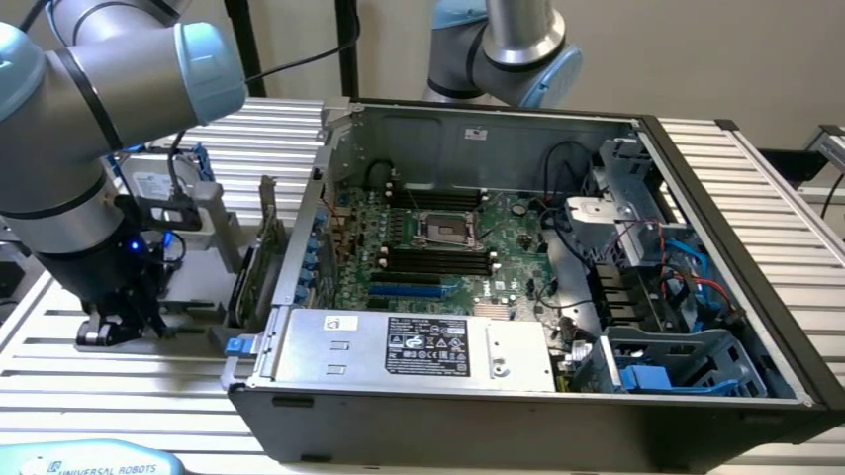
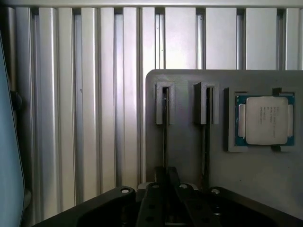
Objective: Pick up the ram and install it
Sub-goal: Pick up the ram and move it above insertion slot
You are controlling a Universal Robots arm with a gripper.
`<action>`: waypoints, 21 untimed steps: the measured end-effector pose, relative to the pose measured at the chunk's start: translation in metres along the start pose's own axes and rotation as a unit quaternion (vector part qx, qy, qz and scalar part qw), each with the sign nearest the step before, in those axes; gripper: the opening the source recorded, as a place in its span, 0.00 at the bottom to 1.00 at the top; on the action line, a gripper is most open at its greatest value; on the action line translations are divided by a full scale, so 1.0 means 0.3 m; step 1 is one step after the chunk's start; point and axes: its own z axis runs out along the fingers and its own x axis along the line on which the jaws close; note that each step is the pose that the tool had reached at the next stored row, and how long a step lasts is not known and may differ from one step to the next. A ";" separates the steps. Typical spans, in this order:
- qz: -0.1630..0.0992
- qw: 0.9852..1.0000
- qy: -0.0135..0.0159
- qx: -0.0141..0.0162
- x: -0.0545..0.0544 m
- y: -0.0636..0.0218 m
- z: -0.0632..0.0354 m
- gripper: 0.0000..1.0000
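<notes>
Ram [image 2: 164, 132]: stands on edge in one slot of the grey holder [image 2: 187, 156] on the table [image 2: 94, 118], just beside a second stick [image 2: 207, 132] and near a processor chip [image 2: 265, 120]; not yet in the computer case [image 1: 528, 416] but well apart toward the exterior view's left. Pick-up step in hand. Hand [image 2: 165, 177] low over the holder, fingers [image 2: 158, 176] set close together on either side of the stick's upper edge, pinching it as far as shows. Not lifted yet. Calls next for a straight pull out along the slot, grip firm, no twist, neighbouring stick left alone.
</notes>
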 end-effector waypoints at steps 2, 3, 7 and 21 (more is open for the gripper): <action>0.000 1.000 0.000 0.000 0.001 0.000 0.000 0.14; 0.000 1.000 0.000 0.000 0.002 0.000 0.000 0.14; 0.000 1.000 0.000 0.000 0.003 0.000 0.000 0.14; 0.000 1.000 -0.005 0.000 0.002 0.003 -0.089 0.14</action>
